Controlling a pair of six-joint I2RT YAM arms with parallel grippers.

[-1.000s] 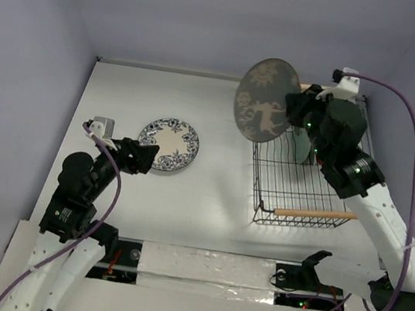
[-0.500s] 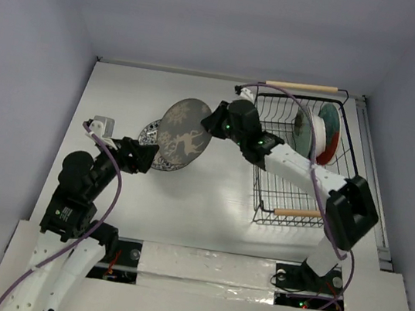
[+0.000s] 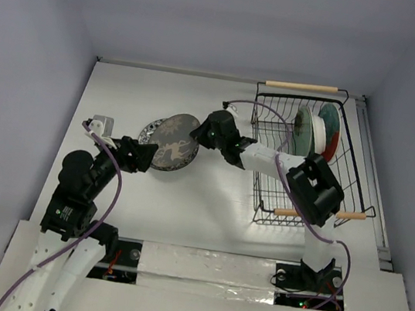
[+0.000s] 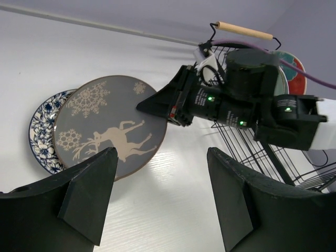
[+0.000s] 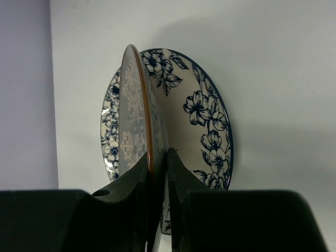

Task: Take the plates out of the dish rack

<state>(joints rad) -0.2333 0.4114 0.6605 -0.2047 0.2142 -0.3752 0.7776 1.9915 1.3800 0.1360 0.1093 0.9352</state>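
Note:
The grey deer plate (image 3: 170, 144) is tilted low over the white blue-rimmed plate (image 3: 151, 128), which lies flat on the table at the left. My right gripper (image 3: 201, 133) is shut on the grey plate's right rim. In the right wrist view its fingers (image 5: 137, 173) pinch the grey plate (image 5: 134, 115) edge-on in front of the blue-rimmed plate (image 5: 205, 121). My left gripper (image 4: 163, 194) is open and empty just in front of both plates (image 4: 110, 131). The black wire dish rack (image 3: 282, 178) at the right holds the teal-green plate (image 3: 300, 130) and the red plate (image 3: 333, 131) on edge.
The rack's wooden handles are at the far end (image 3: 301, 86) and the near end (image 3: 316, 213). The right arm stretches from the rack across to the plates. A purple cable (image 3: 272, 114) loops over the rack. Walls close in on the table at the back and both sides.
My right gripper has carried the grey plate from above the rack leftward and down over the blue-rimmed plate. The left arm has not moved.

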